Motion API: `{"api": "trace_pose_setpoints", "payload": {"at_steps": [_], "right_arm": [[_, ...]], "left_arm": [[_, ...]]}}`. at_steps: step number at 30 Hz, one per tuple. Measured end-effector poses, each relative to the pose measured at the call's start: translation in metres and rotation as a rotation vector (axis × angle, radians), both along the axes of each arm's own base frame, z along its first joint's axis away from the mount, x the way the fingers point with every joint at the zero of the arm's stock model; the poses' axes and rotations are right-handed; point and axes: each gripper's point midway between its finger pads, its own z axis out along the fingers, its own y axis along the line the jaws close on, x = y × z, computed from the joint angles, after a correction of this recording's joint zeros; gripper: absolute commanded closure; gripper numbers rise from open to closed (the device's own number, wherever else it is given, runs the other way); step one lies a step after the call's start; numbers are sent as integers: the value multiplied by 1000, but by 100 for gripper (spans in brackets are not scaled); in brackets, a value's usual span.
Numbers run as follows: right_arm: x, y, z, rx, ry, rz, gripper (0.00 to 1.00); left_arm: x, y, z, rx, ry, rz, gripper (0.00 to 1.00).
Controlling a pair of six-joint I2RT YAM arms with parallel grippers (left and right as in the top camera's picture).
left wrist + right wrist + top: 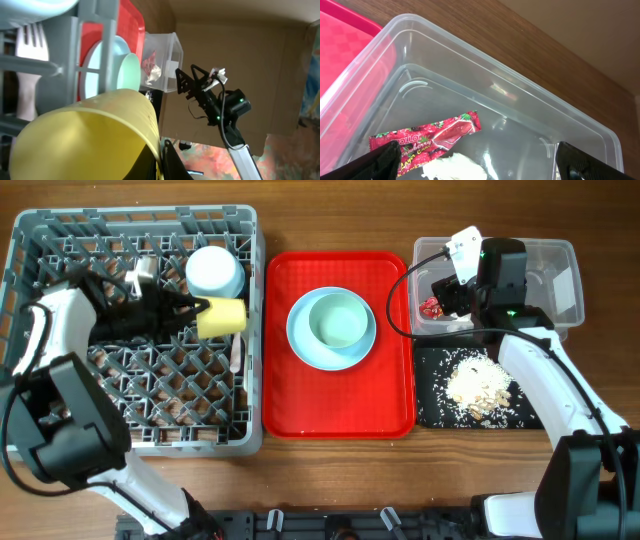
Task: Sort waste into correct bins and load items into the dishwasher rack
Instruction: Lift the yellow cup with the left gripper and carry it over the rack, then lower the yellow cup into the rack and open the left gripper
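Two fingers (169, 161) of the left gripper (195, 307) are pressed onto the wall of the yellow cup (222, 317), pinching it near the rim. The cup is held on its side above the pegs of the grey rack (30, 430), which stands just left of the red tray (290, 405). A white-blue bowl (215, 270) sits beside the cup, and a white fork (29, 37) stands in the same rack. The fingers (380, 162) of the right gripper (447, 288) are spread wide, holding nothing, above the clear tub (560, 250) to the right of the red tray, at its far end. A red wrapper (427, 135) and a white napkin (452, 169) lie on the tub floor, touching. A black tray (430, 385), right of the red tray at its near end, carries pale scraps (478, 385). On the red tray rests a pale blue plate (300, 345) holding a pale green bowl (337, 320).
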Motion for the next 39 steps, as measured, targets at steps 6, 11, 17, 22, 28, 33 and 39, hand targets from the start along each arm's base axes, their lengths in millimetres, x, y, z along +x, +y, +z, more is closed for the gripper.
{"api": "trace_pose_setpoints", "payload": {"at_steps": [6, 11, 17, 22, 28, 33, 39], "right_arm": [[0, 0, 0, 0, 0, 0, 0], [0, 0, 0, 0, 0, 0, 0], [0, 0, 0, 0, 0, 0, 1], [0, 0, 0, 0, 0, 0, 0], [0, 0, 0, 0, 0, 0, 0], [0, 0, 0, 0, 0, 0, 0], [0, 0, 0, 0, 0, 0, 0]], "left_arm": [[0, 4, -10, -51, -3, 28, 96], [-1, 26, -17, -18, 16, 77, 96], [-2, 26, -18, -19, 19, 79, 91], [-5, 34, -27, 36, 35, 81, 67], [-18, 40, -55, 169, 104, 49, 45], [-18, 39, -47, 154, 117, 59, 0], [-19, 39, -43, 150, 125, 61, 0]]}}
